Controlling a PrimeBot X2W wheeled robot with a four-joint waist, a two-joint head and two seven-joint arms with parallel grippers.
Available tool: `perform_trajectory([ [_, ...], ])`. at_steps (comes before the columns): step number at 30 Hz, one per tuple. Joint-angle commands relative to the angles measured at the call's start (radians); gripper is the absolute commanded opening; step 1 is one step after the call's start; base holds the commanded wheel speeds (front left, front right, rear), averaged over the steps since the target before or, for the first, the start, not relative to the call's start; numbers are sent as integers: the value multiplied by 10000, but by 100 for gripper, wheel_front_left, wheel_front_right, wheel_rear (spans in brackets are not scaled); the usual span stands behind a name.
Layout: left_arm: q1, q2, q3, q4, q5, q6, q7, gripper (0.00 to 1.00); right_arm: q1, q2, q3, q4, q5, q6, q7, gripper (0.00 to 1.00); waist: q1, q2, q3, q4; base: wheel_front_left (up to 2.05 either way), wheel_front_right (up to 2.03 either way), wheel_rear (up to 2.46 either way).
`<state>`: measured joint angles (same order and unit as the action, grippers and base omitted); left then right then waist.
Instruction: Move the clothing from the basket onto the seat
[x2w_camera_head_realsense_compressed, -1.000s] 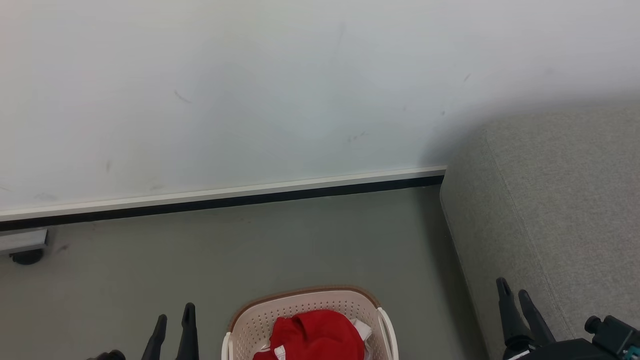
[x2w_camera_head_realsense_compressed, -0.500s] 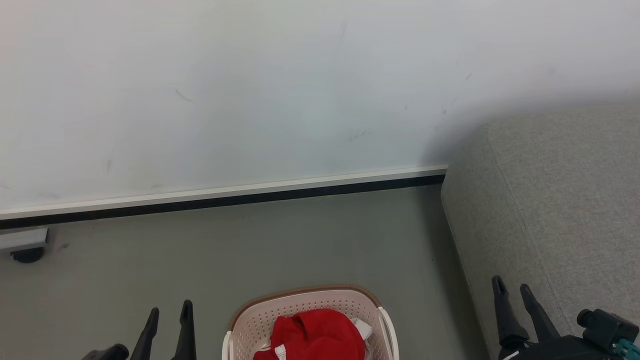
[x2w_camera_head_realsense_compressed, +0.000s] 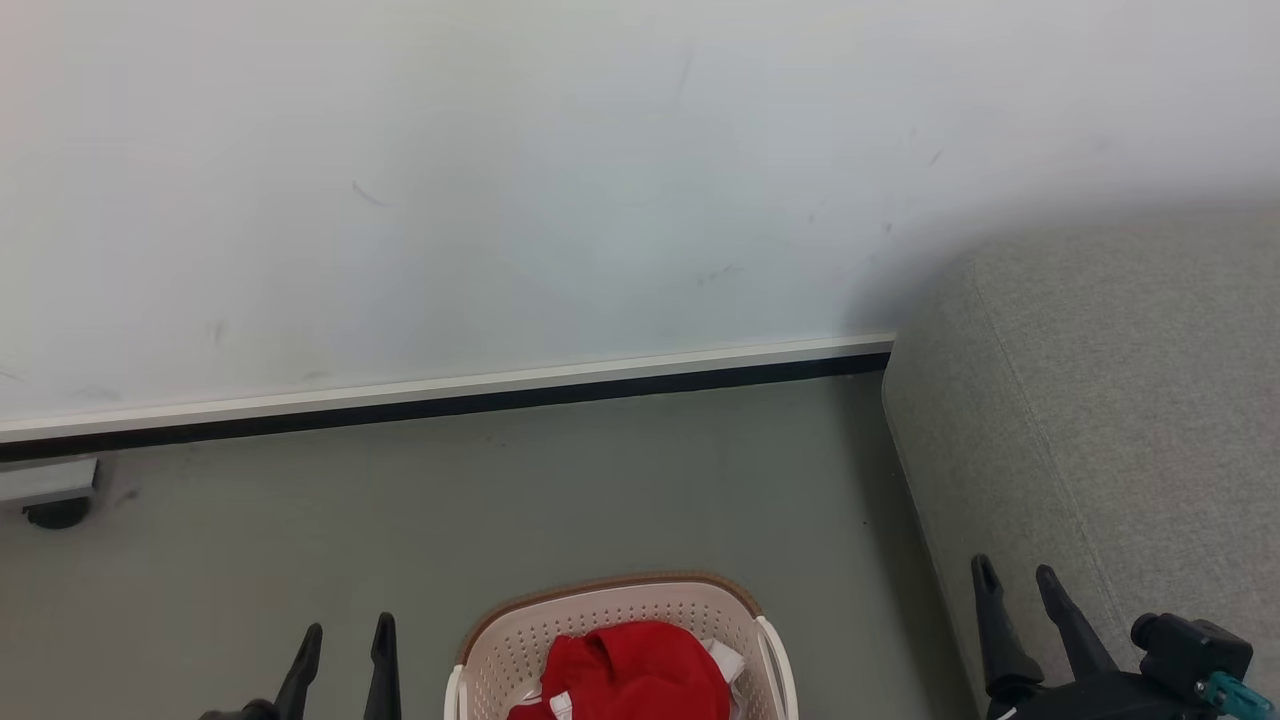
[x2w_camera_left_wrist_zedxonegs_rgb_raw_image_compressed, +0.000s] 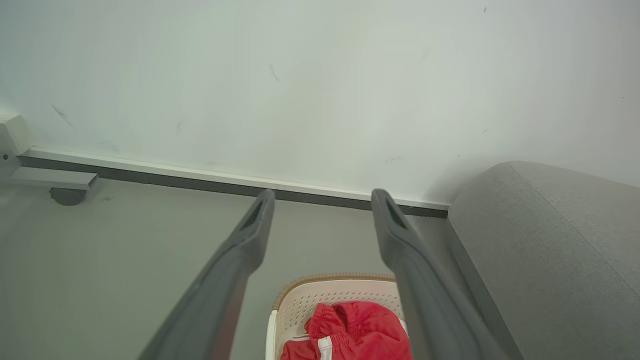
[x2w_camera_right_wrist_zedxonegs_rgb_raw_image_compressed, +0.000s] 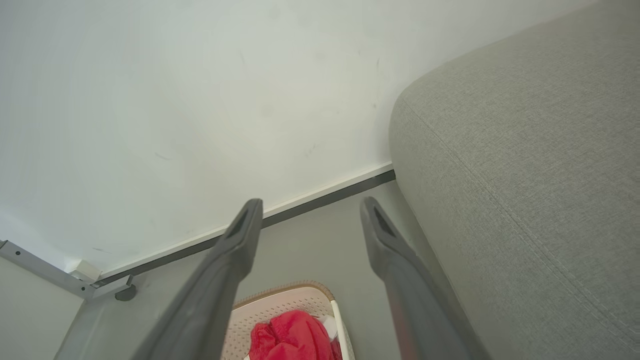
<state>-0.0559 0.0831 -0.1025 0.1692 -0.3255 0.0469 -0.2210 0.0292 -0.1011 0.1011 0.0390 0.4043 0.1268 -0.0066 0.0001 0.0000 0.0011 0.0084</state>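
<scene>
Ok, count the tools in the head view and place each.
2. The left tool is lower left, open, left of the basket. The right tool is lower right, open, by the seat.

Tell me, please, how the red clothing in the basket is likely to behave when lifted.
Probably floppy: the clothing lies crumpled in folds in the basket, so it should drape. Likely light, being thin-looking fabric. One pinch may not lift the whole heap.
</scene>
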Motion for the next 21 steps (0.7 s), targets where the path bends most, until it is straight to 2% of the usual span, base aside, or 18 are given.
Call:
perform_trajectory([
  [1,161,-1,49,-88,214,63,-48,100,-21,42,-51,-101,-268,47,47,100,-1,0,-4,5,0,0,0],
  [21,340,-104,-10,-607,1262,488,338,100,-84,382,-179,-118,-1946,60,321,100,-1,0,33,31,0,0,0],
])
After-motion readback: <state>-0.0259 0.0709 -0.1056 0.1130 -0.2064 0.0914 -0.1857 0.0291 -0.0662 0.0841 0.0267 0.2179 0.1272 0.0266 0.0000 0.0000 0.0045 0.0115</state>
